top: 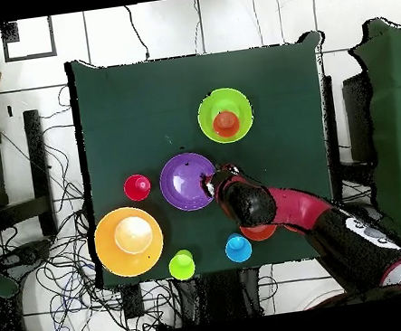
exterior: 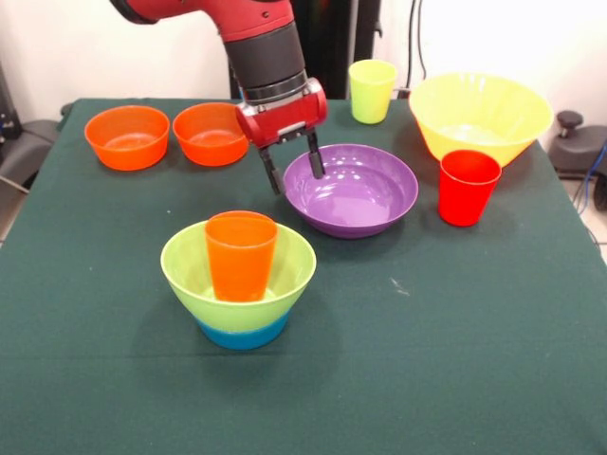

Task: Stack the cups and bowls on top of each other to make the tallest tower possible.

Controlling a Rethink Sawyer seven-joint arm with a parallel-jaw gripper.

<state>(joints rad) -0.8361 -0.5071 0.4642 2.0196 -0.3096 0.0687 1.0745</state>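
Orange cup (exterior: 240,256) upright inside lime green bowl (exterior: 292,275) atop blue bowl (exterior: 242,334); jaws (exterior: 295,167) open, empty.

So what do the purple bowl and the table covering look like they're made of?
The purple bowl looks like smooth, glossy plastic: bright highlights streak its inside and the wall is thin and evenly coloured. The table covering appears to be a matte dark green cloth, felt-like perhaps: it shows no shine and drapes over the table's edges. The exact fabric cannot be told.
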